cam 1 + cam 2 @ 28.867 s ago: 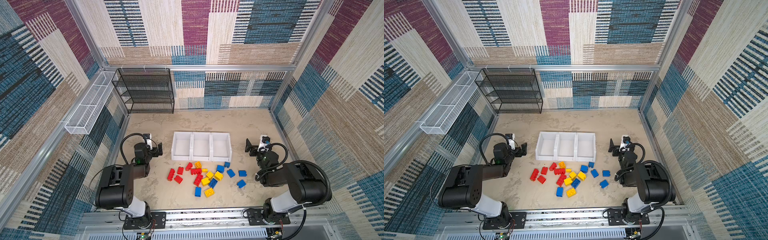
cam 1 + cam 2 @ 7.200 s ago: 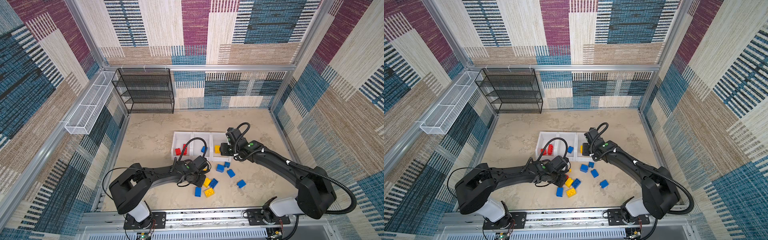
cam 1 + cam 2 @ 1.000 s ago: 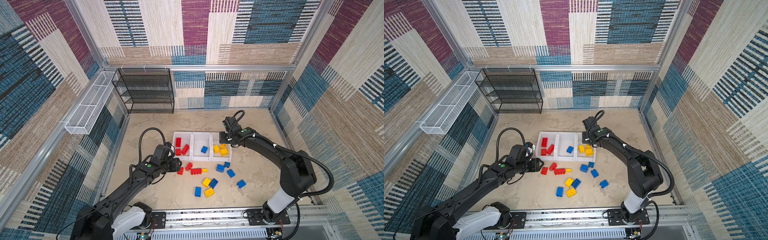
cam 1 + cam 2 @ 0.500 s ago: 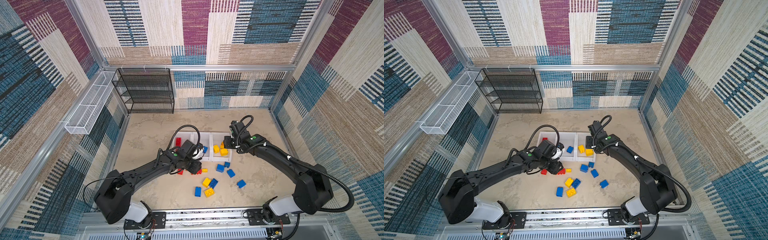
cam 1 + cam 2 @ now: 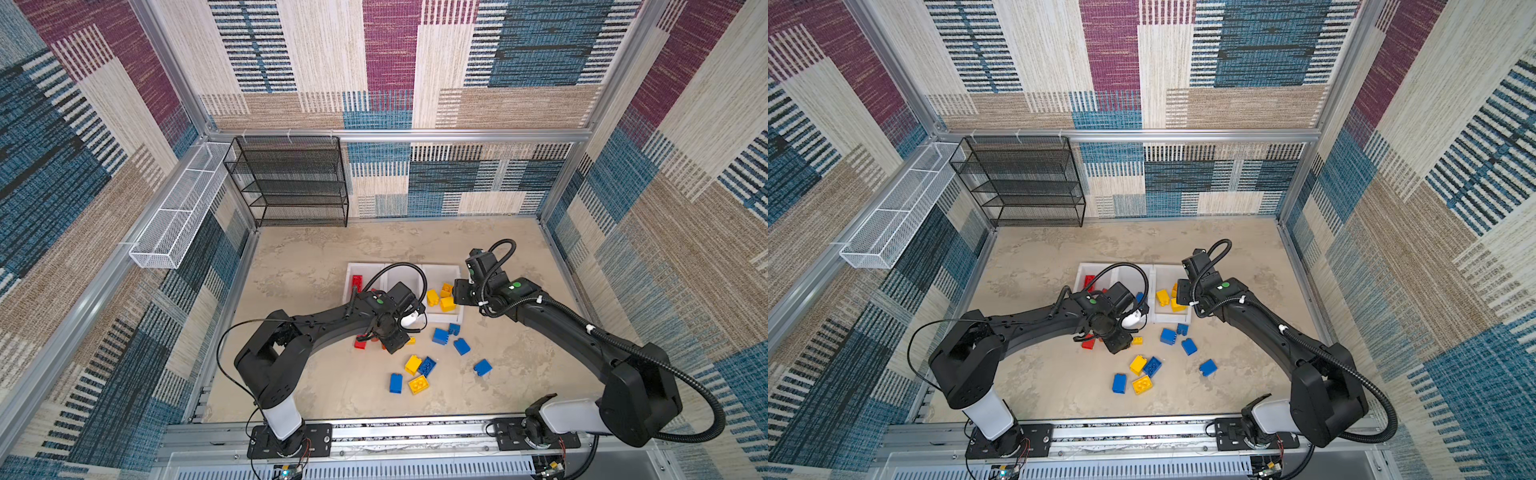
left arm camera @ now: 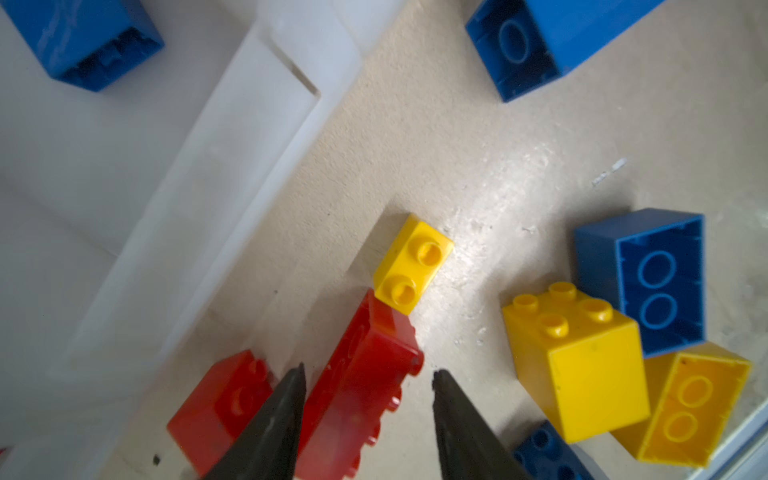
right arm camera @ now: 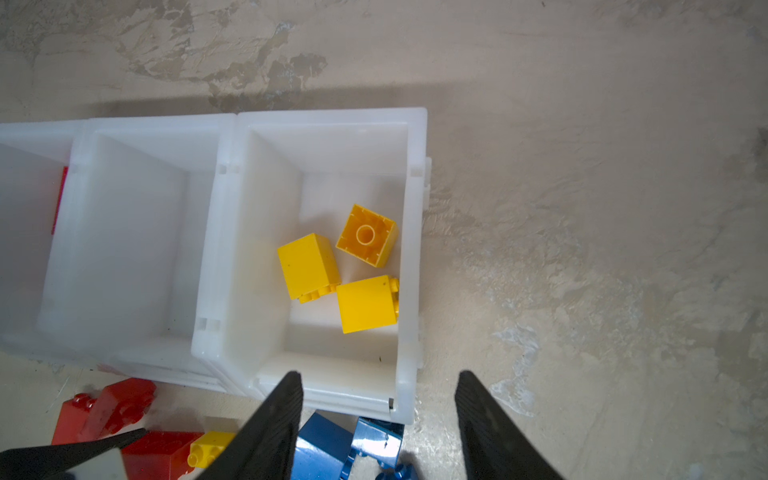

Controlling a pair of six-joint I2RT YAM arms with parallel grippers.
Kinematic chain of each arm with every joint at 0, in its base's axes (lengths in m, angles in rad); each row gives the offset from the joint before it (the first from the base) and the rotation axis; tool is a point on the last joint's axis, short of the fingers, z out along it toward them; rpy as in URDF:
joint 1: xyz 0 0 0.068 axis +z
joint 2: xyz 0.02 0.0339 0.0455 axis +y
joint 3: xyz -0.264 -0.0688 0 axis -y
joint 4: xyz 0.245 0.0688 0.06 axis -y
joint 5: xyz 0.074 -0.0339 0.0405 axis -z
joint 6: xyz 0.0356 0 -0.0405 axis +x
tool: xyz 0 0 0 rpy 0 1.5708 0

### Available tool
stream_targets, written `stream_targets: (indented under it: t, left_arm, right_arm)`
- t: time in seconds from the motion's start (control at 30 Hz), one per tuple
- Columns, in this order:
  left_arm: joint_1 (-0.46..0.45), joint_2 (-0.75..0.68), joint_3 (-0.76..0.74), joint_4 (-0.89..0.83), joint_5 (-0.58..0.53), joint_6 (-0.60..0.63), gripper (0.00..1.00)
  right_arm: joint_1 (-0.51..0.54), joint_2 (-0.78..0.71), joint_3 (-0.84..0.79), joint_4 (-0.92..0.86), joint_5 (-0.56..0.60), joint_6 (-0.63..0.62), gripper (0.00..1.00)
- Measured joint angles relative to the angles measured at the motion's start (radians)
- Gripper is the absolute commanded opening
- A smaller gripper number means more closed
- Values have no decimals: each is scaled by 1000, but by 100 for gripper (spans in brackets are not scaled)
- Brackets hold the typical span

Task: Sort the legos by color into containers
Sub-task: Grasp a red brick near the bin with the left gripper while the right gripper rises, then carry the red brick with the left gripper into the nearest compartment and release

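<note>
In both top views the row of three joined white open-top plastic bins (image 5: 441, 267) stands on the beige mottled counter (image 5: 307, 257), with loose blue and yellow studded plastic bricks (image 5: 412, 364) scattered in front of it. The left hand (image 5: 392, 341) points down among the bricks just before the bins, its fingers hidden under the wrist. The right hand (image 5: 459, 293) hovers at the right-end bin, which holds three yellow bricks (image 5: 447, 304). A red brick (image 5: 356, 282) lies in the left-end bin, and a top view catches a blue brick (image 5: 1139, 296) in the middle bin. The left wrist view gives what those hide: the left hand's two dark fingers (image 6: 274, 424) stand partly open either side of a long red brick (image 6: 357, 386) lying on the counter, one finger against it, a gap at the other. A small two-stud yellow brick (image 6: 411, 264) touches that brick's far end, and a second red brick (image 6: 220, 399) lies just beside it. The right wrist view shows the right hand's fingers (image 7: 266, 428) spread wide and empty above the near wall of the yellow bin, the three yellow bricks inside, apart from them.
</note>
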Motion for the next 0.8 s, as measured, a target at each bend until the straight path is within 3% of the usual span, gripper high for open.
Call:
stream_targets:
  t: [0.2,0.4,0.63,0.8]
  left_arm:
    - [0,40,8,-8,2,19,39]
    - [0,40,9,-10,15,26,21]
    - [0,9,-6,-10,42,22,18]
    - [18,-91,-8,-8,55,-8,18]
  right_arm:
    - [-1,-10,-8,-2,0,4,60]
    - [-3,-11,-8,-3,0,7,58]
    - [-5,-20,-12,-6,0,8,57]
    - [-5,-29,-12,-7,1,8,56]
